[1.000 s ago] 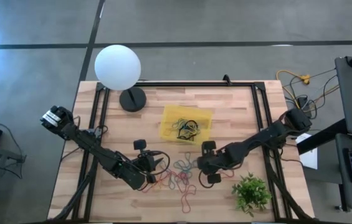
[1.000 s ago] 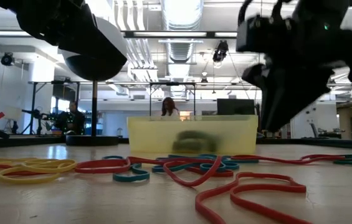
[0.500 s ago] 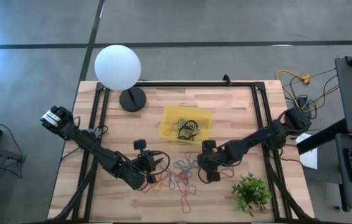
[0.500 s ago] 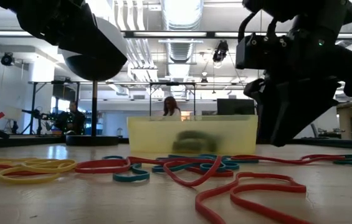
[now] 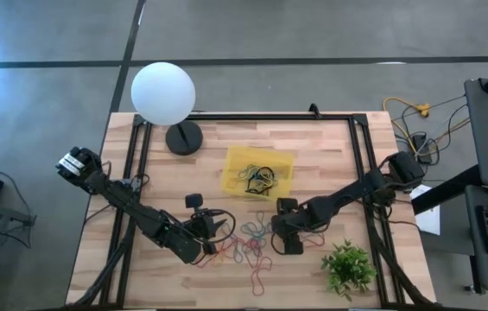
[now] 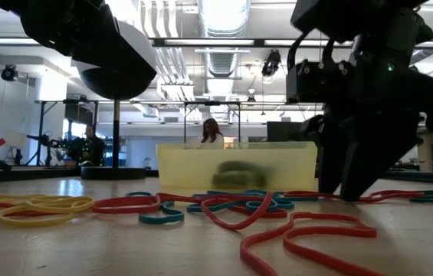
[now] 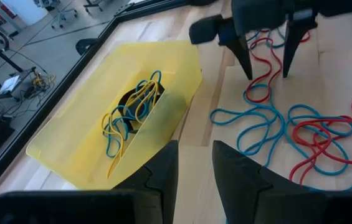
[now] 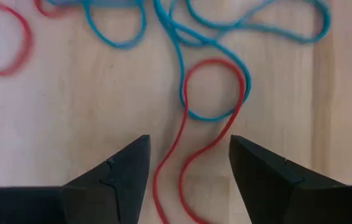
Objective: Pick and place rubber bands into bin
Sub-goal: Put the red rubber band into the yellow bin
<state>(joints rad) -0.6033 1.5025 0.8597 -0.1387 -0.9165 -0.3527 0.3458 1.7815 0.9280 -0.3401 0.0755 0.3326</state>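
Right wrist view, right gripper (image 8: 188, 163) spread, straddling red rubber band (image 8: 197, 124)

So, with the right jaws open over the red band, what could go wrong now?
1. The red band between the right gripper jaws crosses a blue band; closing may lift both.
2. The flat band could slip from the jaws, so they shut on nothing.
3. The left gripper waits near the bin; the arms might meet there.

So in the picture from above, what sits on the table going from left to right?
White globe lamp → left gripper → yellow bin → right gripper, open over the loose rubber bands → small green plant.
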